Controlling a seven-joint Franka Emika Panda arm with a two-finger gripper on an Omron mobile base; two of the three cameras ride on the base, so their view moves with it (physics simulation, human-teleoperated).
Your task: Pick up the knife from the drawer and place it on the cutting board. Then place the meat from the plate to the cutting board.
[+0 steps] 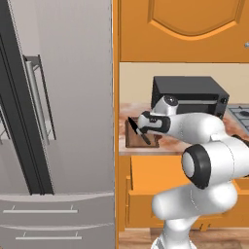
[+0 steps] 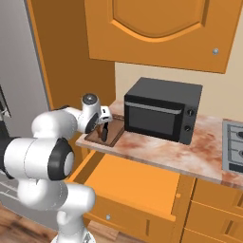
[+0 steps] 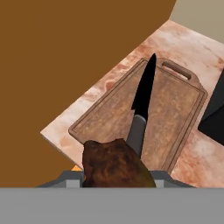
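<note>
The dark brown cutting board (image 3: pixel 170 109) lies on the marbled counter at its left end, also seen as the cutting board (image 1: pixel 132 141) and the cutting board (image 2: pixel 115 135). The black knife (image 3: pixel 144 94) rests flat on it, blade pointing toward the tab handle. My gripper (image 1: pixel 142 130) hovers just above the board's near end, shut on a brown lump of meat (image 3: pixel 114 164) that hides its fingertips. From the other side, the gripper (image 2: pixel 103 132) points down at the board. The orange drawer (image 2: pixel 137 185) stands pulled out below the counter. The plate is out of view.
A black microwave (image 2: pixel 161 111) stands on the counter right of the board. A stove top (image 2: pixel 235 142) is at the far right. An orange cabinet wall borders the board's left side, with the grey fridge (image 1: pixel 58 121) beyond it.
</note>
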